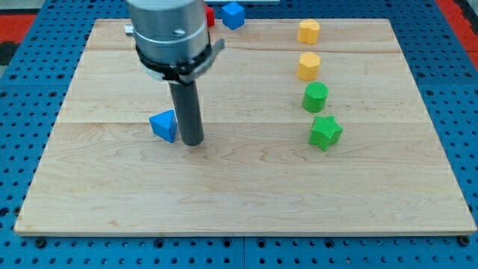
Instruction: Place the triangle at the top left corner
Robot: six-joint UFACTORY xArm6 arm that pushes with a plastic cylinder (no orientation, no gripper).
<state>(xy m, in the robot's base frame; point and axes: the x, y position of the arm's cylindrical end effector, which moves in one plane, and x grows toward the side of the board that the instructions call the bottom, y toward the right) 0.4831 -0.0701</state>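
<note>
The wooden board (246,194) is filling most of the view, lying on a blue pegboard surface (22,90) that is showing around its edges. The arm's grey cylindrical housing (168,33) is hanging over the board's upper left part, and the dark rod (187,108) is reaching down from it, with my tip (193,142) resting on the wood left of the board's middle. There are no jaws on this arm, only the plain rod, so nothing is being held. The blue triangle (163,125) is sitting immediately to the view's left of the rod, touching it or very nearly so; I cannot tell which. It is lying well below the board's top left corner, roughly halfway down the board. At the view's top, a blue cube (233,15) is sitting near the board's upper edge, with a red block (210,16) just beside it on its left, mostly hidden behind the housing, so its shape is not showing. On the view's right, four blocks are forming a loose column: a yellow block (308,32) at the top, a second yellow block (308,66) below it, then a green cylinder (315,97), and a green star (326,131) lowest, each standing apart from its neighbours.
</note>
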